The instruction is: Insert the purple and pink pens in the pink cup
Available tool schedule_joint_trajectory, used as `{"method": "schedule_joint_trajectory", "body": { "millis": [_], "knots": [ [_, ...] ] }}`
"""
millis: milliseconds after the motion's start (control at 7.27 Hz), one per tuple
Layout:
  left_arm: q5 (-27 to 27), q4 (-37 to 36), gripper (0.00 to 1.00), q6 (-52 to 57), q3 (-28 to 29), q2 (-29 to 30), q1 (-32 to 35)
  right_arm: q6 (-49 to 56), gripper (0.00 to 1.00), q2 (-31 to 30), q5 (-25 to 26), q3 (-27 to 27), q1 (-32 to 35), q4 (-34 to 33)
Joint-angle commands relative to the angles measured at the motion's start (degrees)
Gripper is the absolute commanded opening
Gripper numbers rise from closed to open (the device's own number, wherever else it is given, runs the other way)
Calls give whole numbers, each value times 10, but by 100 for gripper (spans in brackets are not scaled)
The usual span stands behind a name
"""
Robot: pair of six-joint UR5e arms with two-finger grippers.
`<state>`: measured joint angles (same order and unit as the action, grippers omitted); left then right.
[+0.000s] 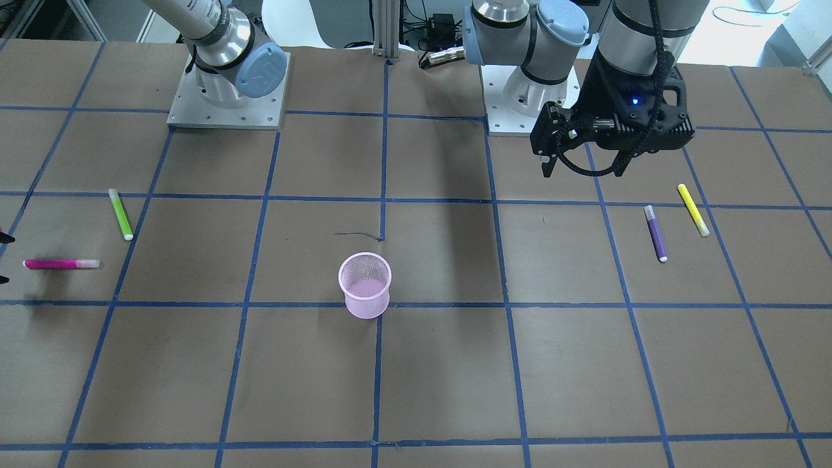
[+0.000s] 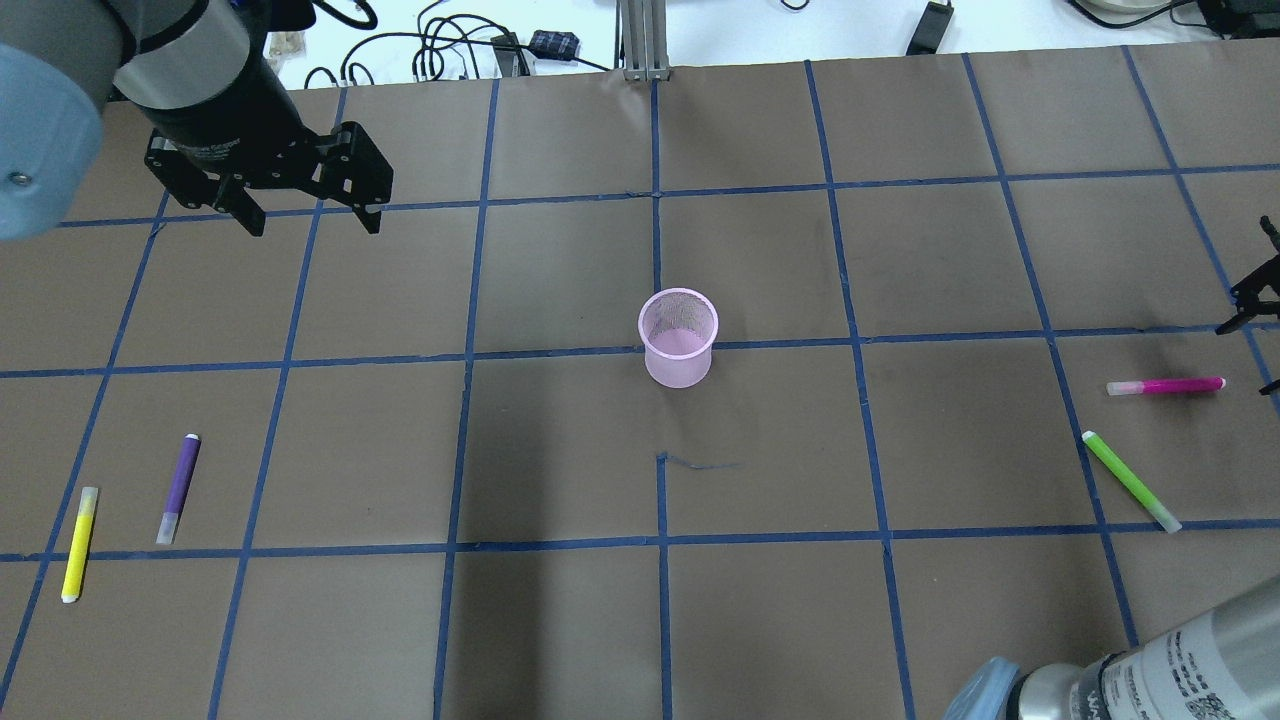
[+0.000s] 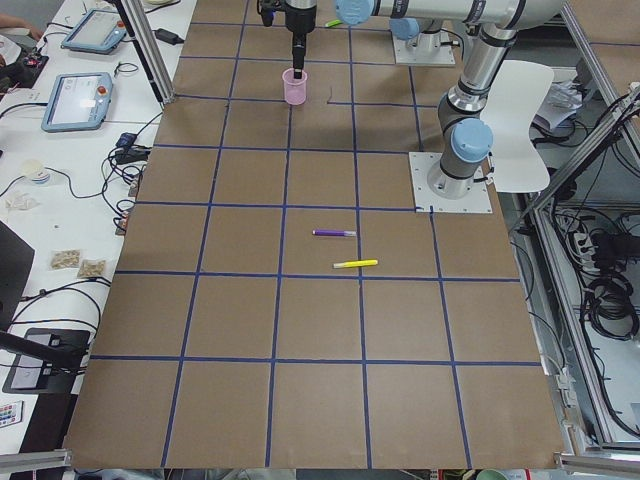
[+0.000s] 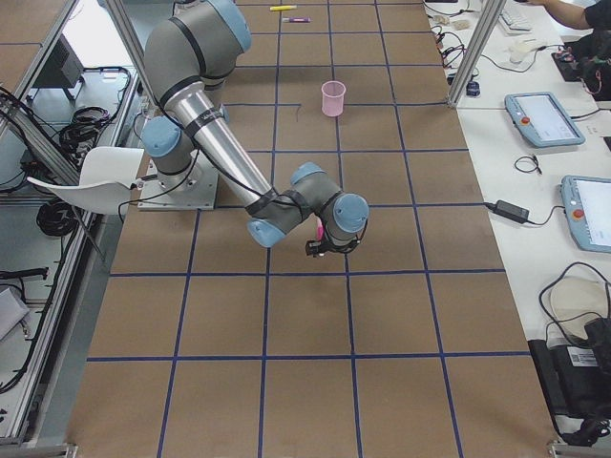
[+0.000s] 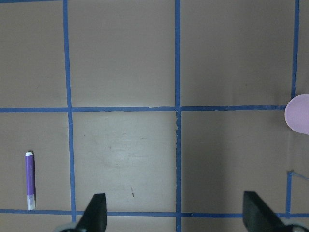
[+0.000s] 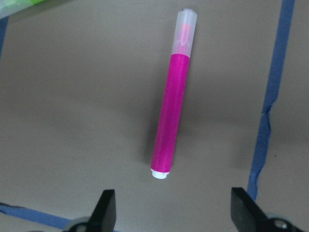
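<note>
Nearest the robot, the purple pen (image 2: 178,488) lies flat on the left. Farther out on the right, the pink pen (image 2: 1165,385) lies beneath the right gripper (image 6: 175,208), spread wide, empty, apparently hovering low. Beyond, the pink mesh cup (image 2: 679,340) stands upright, centred. About as far out as the cup, the left gripper (image 2: 312,222) hangs wide open, empty.

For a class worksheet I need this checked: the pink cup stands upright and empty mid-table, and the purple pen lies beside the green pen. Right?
Not quite. The overhead exterior view shows the purple pen beside the yellow pen; the green pen lies across the table by the pink pen. The pink cup does stand upright and empty mid-table.
</note>
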<state>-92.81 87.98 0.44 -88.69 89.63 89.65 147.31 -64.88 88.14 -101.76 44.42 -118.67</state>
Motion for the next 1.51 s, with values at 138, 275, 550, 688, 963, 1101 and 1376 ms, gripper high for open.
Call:
{"method": "schedule_joint_trajectory", "body": {
  "millis": [138,275,550,688,963,1101,1376],
  "knots": [
    [0,0,100,0,4,-1,0,-11,80,-28,-1,-56,0,-46],
    [1,0,100,1,4,-1,0,-10,77,-25,-9,-55,0,-45],
    [0,-1,100,3,7,1,-2,-15,76,-18,-7,-57,1,-41],
    [0,-1,100,4,0,5,-10,-15,75,-19,-8,-63,0,-47],
    [1,4,100,114,-17,40,-132,-10,65,-19,-9,-77,0,-56],
    [0,0,100,183,-44,58,-187,-9,58,-20,-9,-78,0,-67],
    [-2,-37,100,272,-85,97,-263,-10,21,-21,-7,-78,0,-68]
  ]
}}
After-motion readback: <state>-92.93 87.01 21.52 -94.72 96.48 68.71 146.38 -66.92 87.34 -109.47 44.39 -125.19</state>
